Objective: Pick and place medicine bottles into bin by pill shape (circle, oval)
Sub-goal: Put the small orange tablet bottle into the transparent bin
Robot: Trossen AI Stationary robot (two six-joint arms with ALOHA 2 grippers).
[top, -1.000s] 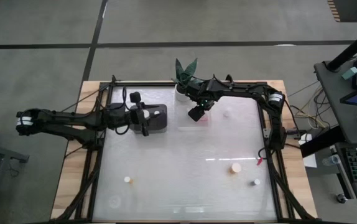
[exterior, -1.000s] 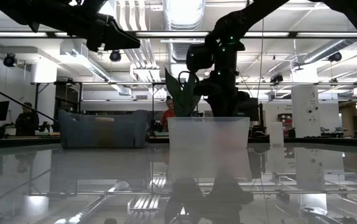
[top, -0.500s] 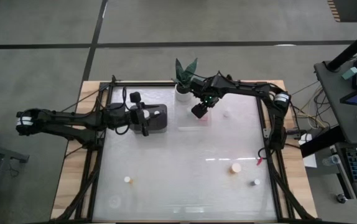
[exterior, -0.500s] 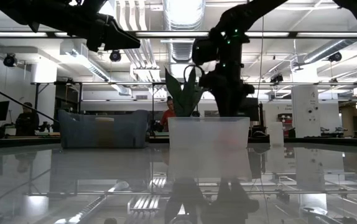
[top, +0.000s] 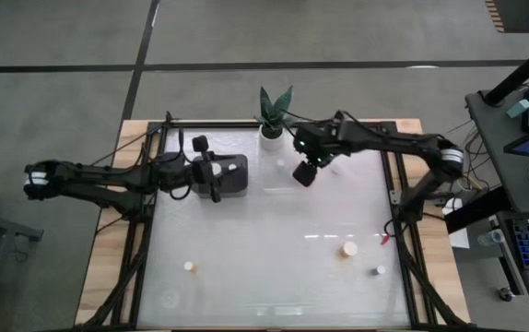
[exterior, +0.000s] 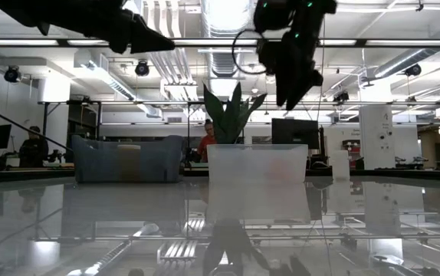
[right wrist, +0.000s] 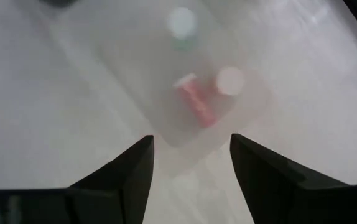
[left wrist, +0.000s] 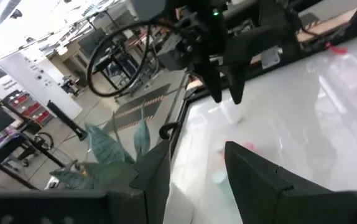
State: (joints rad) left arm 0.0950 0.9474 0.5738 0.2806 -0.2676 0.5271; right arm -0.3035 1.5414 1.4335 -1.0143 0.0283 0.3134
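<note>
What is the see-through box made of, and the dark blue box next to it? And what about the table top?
The see-through bin looks like frosted plastic: milky walls, with bottles showing blurrily through it in the right wrist view. The dark blue bin looks like tinted see-through plastic, with a bottle showing dimly through its wall. The table top looks like a glossy white sheet, since it mirrors the ceiling lights in the low view.

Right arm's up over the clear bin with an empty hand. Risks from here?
The right hand is open above the clear bin, close to the potted plant; swinging away could brush its leaves. The bottles left near the table's front edge are small and spread apart, so a grasp could tip or roll one.
</note>
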